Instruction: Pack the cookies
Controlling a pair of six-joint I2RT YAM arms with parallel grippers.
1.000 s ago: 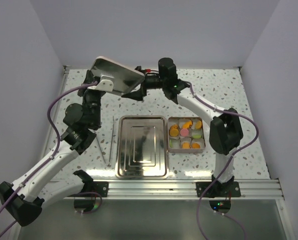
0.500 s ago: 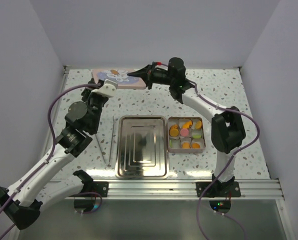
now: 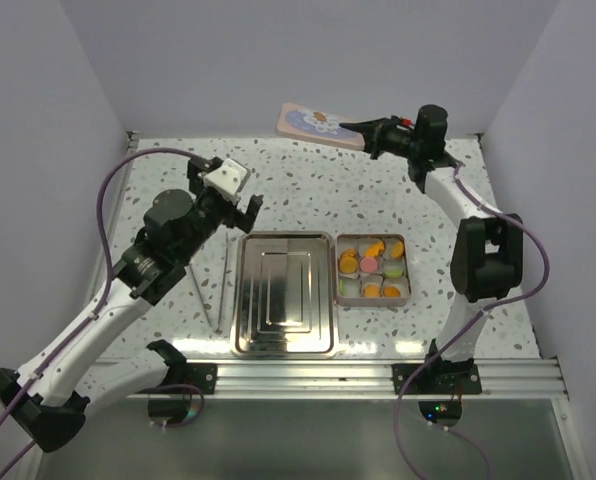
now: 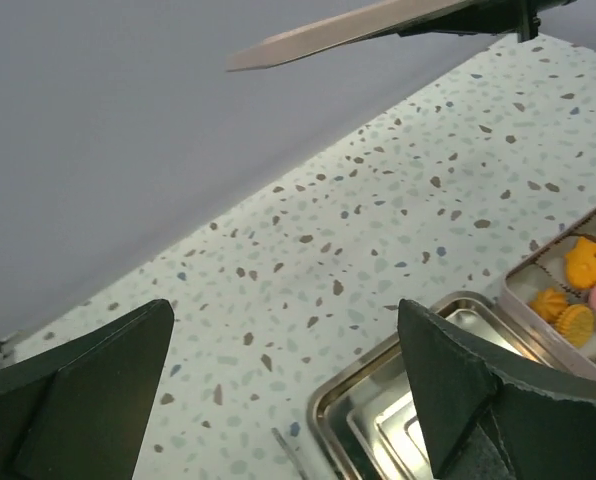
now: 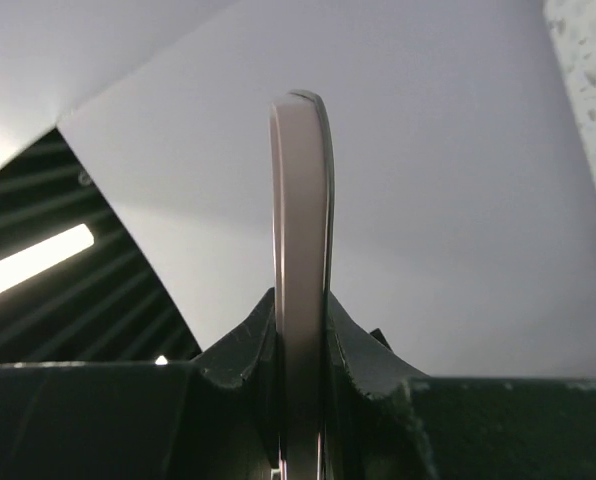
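Opening step: my right gripper (image 3: pixel 363 135) pinches the lid (image 3: pixel 318 124) aloft; left gripper (image 3: pixel 243 210) wide, empty
Next, set it aside, clear of the cookies (image 3: pixel 371 265)

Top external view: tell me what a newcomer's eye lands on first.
A pink lid is held aloft at the back, pinched at its rim by the right gripper. Nearer the arms, the bright cookies sit in a square tin, right beside a shiny steel tray at the centre. The left gripper hangs open, left of the tray's far corner.
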